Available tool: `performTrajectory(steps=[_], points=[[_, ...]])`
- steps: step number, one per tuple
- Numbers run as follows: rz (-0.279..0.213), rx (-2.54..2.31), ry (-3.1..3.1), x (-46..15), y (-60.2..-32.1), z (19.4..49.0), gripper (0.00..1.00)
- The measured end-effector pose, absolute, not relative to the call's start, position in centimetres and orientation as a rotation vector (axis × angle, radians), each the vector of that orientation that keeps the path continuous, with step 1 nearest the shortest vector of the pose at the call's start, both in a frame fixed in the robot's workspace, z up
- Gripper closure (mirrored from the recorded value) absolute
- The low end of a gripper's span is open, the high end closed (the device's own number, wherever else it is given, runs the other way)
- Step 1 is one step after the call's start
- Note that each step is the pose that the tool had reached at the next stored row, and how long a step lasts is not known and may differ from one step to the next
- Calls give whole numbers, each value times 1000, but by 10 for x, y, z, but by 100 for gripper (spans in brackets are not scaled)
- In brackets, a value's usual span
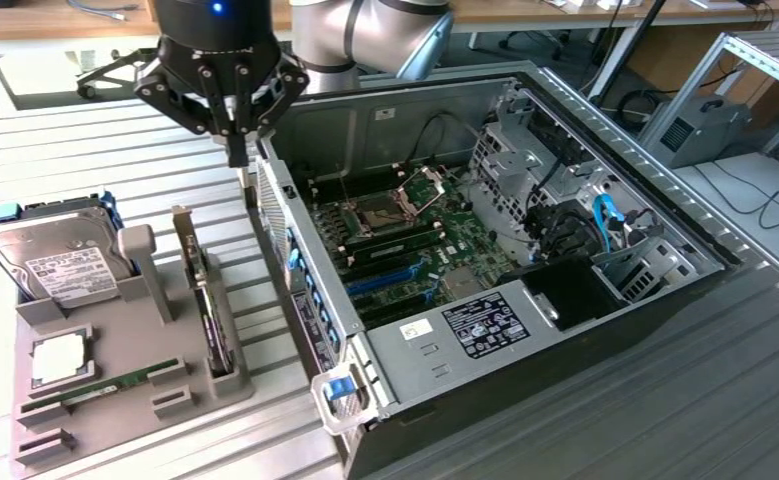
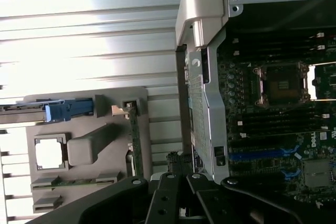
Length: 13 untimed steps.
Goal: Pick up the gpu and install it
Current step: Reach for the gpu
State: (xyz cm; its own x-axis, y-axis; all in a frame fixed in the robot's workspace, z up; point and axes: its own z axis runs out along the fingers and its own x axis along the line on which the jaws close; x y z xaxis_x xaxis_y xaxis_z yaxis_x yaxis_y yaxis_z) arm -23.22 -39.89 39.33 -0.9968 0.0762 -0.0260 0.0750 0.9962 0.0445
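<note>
On the exterior view's left, the gpu (image 1: pixel 210 310) stands on its thin edge in a slot of the grey holder (image 1: pixel 229 385), I think so it is easy to pinch from above. The gripper (image 1: pixel 238 152) hangs above the gap between the holder and the computer case (image 1: pixel 423 350), squeezed tight with nothing in it. The case is open on top, so a card can go down into it.
</note>
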Motion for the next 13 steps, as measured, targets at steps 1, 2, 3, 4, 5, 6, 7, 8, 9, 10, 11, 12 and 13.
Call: performTrajectory(steps=[1, 2, 3, 4, 5, 6, 7, 8, 9, 10, 11, 12, 13], points=[[68, 118, 3111, -233, -399, 393, 89], [68, 118, 3111, -233, -399, 393, 89], [68, 118, 3111, -234, -399, 393, 89], [68, 118, 3111, -235, -399, 393, 89], [68, 118, 3111, -236, -399, 393, 89], [68, 118, 3111, -236, -399, 393, 89], [68, 118, 3111, -236, -399, 393, 89], [68, 118, 3111, -237, -399, 393, 89], [68, 118, 3111, -237, -399, 393, 89], [68, 118, 3111, -237, -399, 393, 89], [68, 118, 3111, -238, -399, 393, 89], [68, 118, 3111, -238, -399, 393, 89], [68, 118, 3111, -238, -399, 393, 89]])
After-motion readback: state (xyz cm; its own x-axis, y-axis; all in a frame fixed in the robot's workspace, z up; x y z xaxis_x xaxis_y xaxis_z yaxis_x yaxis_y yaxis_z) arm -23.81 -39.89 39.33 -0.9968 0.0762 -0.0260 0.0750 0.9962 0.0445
